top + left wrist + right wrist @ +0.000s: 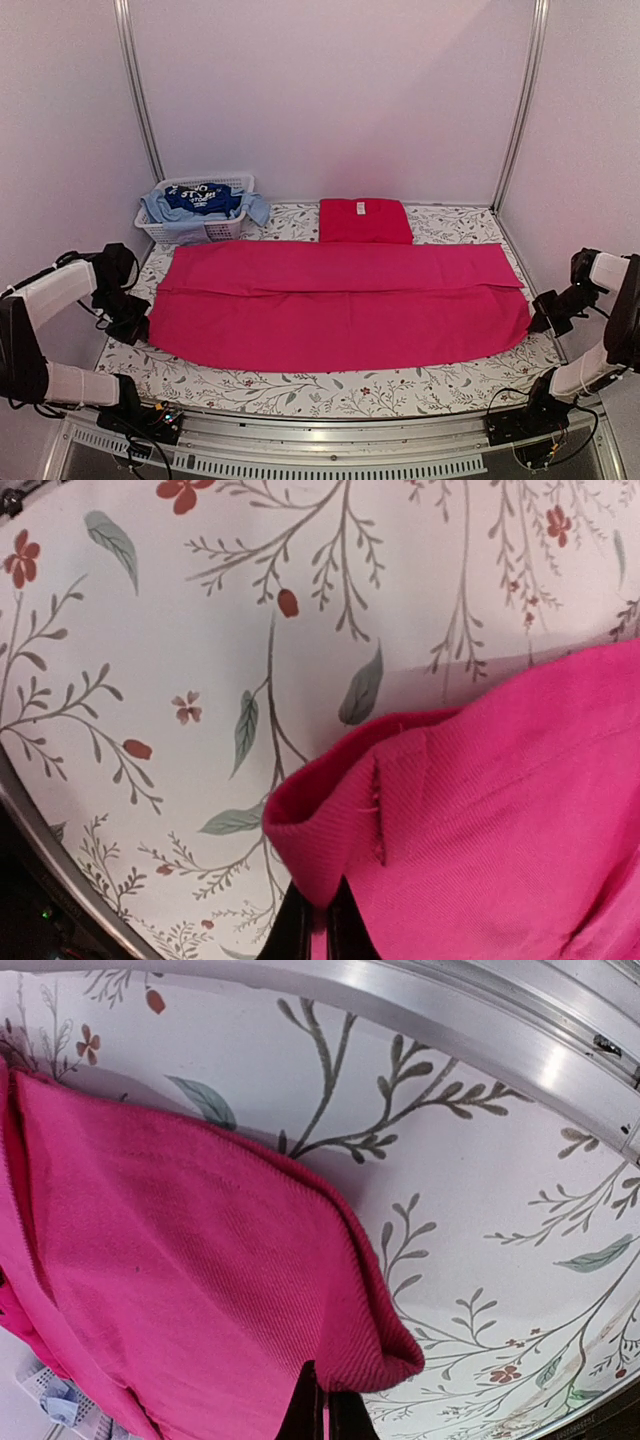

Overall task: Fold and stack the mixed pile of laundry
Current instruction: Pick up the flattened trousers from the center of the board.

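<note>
Closest to us in the wrist views are two pinched corners. The left hand (318, 928) is pressed together on the near left corner of the big pink cloth (340, 315), whose hem curls over the fingertips. The right hand (322, 1408) is pinching the near right corner the same way. That cloth lies spread across the middle of the floral surface (300, 392). Its far long edge looks already turned in toward the middle, leaving a seam along its length. A folded red piece (365, 220) sits flat just behind it. Further left, the white basket (190, 233) holds a dark blue printed piece (203, 198) on top of light blue pieces (160, 208).

We judge the step in hand to be the next lengthwise fold, carrying the near edge over onto the far half. To do it well we should lift both corners together, only just clear of the surface. We should keep the edge taut between the hands so the middle does not sag or drag a wrinkle. Both sides should travel at the same pace, and the edge should be laid down parallel to the seam before we let go. Each pinch seems to hold little cloth, so a jerk could pull a corner free.
</note>
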Motion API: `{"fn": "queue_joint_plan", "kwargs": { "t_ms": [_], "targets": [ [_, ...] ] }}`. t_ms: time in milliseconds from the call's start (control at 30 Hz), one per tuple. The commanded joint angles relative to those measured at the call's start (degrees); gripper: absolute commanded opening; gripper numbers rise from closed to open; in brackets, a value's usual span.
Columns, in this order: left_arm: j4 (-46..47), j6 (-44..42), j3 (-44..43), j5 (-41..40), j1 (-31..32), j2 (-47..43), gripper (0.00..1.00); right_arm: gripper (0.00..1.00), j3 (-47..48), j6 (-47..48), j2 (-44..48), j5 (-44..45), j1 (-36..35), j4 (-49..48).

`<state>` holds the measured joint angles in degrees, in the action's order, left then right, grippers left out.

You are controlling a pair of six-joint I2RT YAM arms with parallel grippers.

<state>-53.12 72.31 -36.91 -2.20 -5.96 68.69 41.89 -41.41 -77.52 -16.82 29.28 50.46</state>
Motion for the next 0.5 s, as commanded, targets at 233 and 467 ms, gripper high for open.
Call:
{"fn": "queue_joint_plan", "kwargs": {
  "t_ms": [233,467],
  "targets": [
    [-18.0,3.8,-15.9,-5.8,-2.8,-8.7,0.00,0.00,7.3,-5.6,13.6,0.8,-0.2,8.4],
    [-25.6,2.9,-25.1,-7.8,-5.0,-10.3,0.00,0.00,17.8,-5.3,16.6,4.6,0.5,17.1]
  ]
}}
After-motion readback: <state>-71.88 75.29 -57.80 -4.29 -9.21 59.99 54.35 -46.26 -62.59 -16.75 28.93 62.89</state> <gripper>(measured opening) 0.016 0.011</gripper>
